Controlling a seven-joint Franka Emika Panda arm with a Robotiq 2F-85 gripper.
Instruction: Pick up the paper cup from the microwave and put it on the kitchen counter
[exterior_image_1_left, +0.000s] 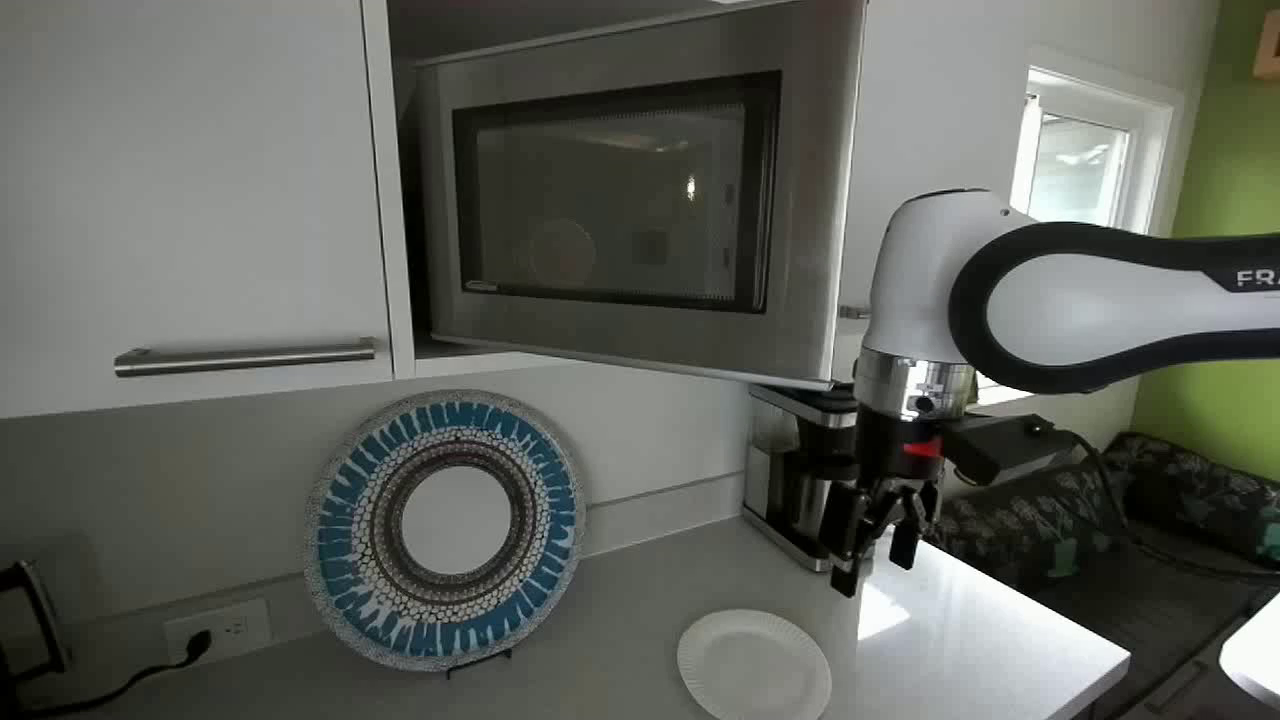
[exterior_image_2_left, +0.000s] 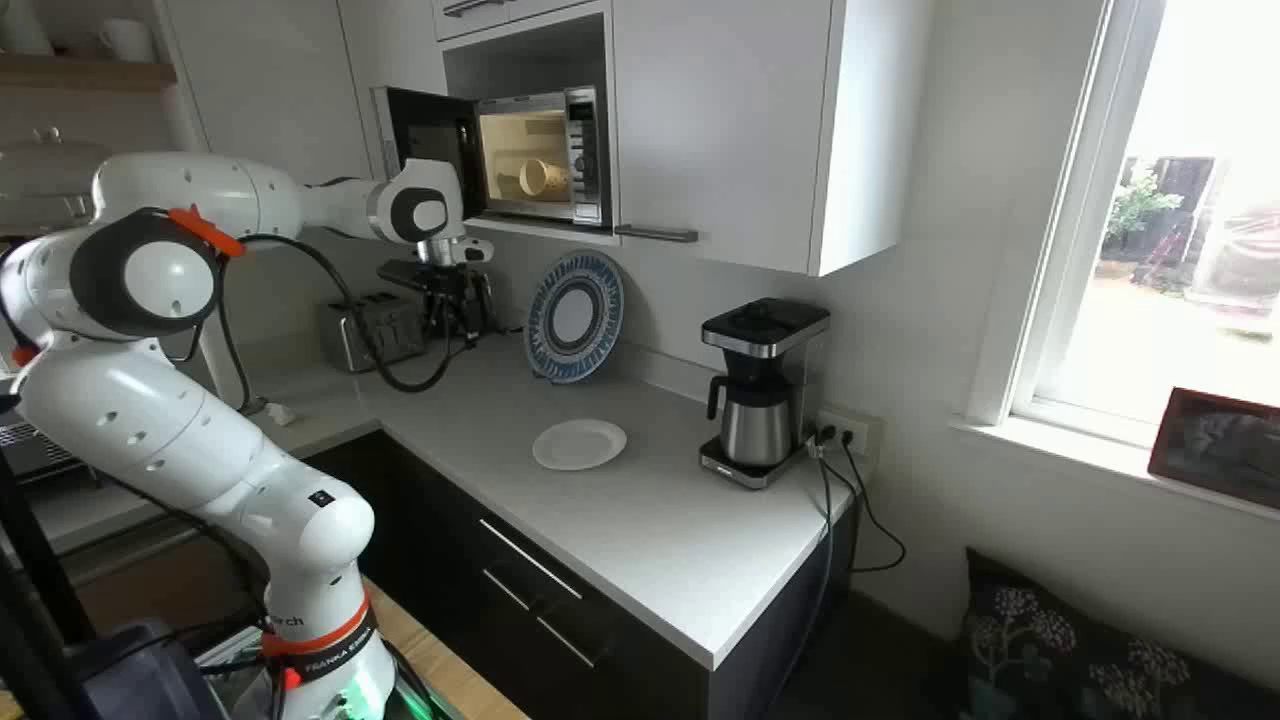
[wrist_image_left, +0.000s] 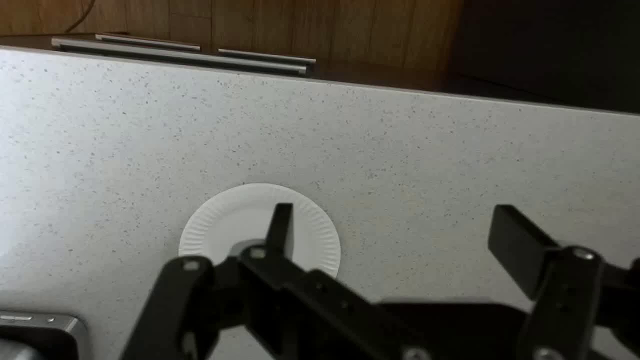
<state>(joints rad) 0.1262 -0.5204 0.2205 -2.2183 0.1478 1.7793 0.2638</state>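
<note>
The paper cup (exterior_image_2_left: 543, 178) is inside the lit microwave (exterior_image_2_left: 584, 150) in an exterior view and appears to lie on its side. The microwave door stands open; its dark window (exterior_image_1_left: 610, 200) faces out in an exterior view. The cup is hidden in that view and out of the wrist view. My gripper (exterior_image_1_left: 875, 565) is open and empty, pointing down, lower than the microwave and above the kitchen counter (exterior_image_2_left: 640, 520). It also shows in an exterior view (exterior_image_2_left: 455, 325). In the wrist view, the spread fingers (wrist_image_left: 392, 217) have only bare counter and part of a white plate between them.
A flat white plate (exterior_image_2_left: 580, 445) lies on the counter, partly behind a finger in the wrist view (wrist_image_left: 220, 220). A patterned plate (exterior_image_1_left: 350, 540) leans at the backsplash. A coffee maker (exterior_image_2_left: 757, 430) and a toaster (exterior_image_2_left: 350, 340) stand on the counter. White cabinets (exterior_image_1_left: 190, 200) flank the microwave.
</note>
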